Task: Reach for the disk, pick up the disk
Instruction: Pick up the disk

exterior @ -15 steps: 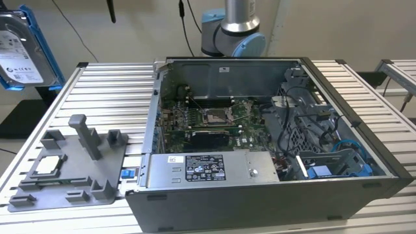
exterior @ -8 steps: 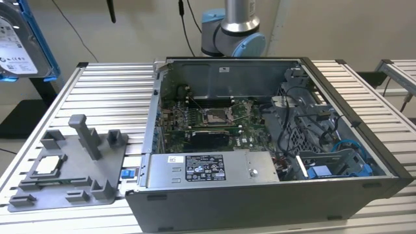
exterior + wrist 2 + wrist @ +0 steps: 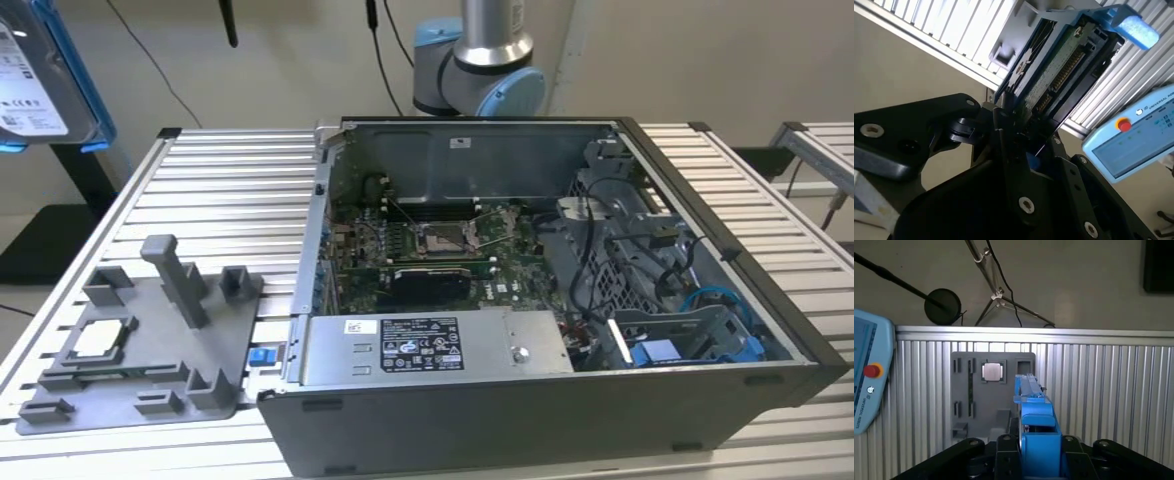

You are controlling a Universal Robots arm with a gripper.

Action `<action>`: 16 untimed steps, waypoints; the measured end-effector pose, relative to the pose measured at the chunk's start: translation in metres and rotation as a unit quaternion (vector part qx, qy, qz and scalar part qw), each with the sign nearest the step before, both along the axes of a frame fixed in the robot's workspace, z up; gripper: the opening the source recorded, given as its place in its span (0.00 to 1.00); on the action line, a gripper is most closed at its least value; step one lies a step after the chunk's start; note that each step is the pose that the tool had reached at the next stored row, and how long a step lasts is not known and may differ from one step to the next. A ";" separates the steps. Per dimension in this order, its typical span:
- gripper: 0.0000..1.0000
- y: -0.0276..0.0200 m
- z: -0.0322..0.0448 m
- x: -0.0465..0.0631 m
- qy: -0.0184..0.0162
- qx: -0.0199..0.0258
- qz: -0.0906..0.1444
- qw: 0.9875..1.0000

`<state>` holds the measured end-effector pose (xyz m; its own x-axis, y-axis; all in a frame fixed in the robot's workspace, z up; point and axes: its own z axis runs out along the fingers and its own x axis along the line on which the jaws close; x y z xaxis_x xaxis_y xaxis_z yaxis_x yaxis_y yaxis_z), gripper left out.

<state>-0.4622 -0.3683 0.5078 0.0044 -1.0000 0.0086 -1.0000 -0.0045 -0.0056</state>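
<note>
The jaws are clenched on the disk (image 3: 1054, 65), which we see gripped by one end in both wrist views, with its blue bracket (image 3: 1036, 415) framing the metal body. In the first wrist view, the disk stands edge-on above the slatted counter (image 3: 1104, 390), in line with a gray fixture tray (image 3: 966, 390) that carries a processor chip (image 3: 992, 371). In the exterior view, the disk (image 3: 34, 90) hangs at the exterior view's left, raised clear of the counter and well apart from the open computer case (image 3: 534, 420).

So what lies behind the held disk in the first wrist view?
The grey fixture tray with a square silver chip, on the ribbed table. The disk covers part of the tray.
</note>
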 end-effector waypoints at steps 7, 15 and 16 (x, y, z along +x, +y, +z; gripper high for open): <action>0.00 0.0000 0.0114 0.000 0.000 0.000 0.000 1.000; 0.00 0.0000 0.0128 0.000 0.000 0.000 0.000 1.000; 0.00 0.0000 0.0128 0.000 0.000 0.000 0.000 1.000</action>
